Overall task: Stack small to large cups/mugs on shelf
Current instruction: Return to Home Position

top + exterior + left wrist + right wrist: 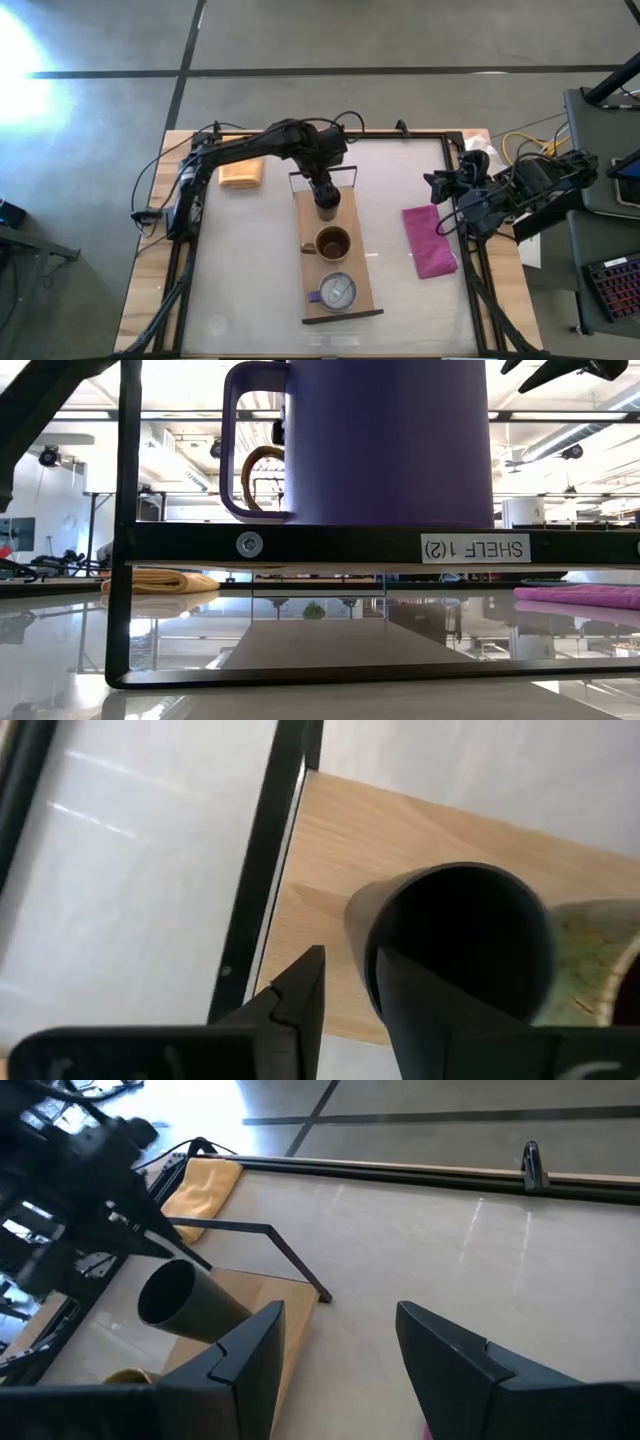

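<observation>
The light-wood shelf [358,262] lies lengthwise on the table with three vessels in a row on or over it. The purple mug with a silvery inside [337,291] [390,440] stands at the near end. The brown mug [333,243] stands in the middle. The black cup [327,209] [455,935] [185,1305] is upright at the far end. My left gripper [323,191] [350,958] is part open at the cup's rim. My right gripper [440,186] [335,1340] is open, waiting over the table's right side past the magenta cloth [430,240]. My left gripper is astride the black cup's wall at the rim [358,935], one finger [420,1010] inside the opening and the other [300,995] outside. The fingers come from above. The cup is upright, its mouth [165,1295] turned up; whether its bottom touches the shelf is hidden.
An orange cloth [241,172] [160,581] lies on the table left of the shelf's far end. The shelf's thin dark frame [322,173] [270,1230] rises at its ends. A raised rail [420,1172] runs round the table.
</observation>
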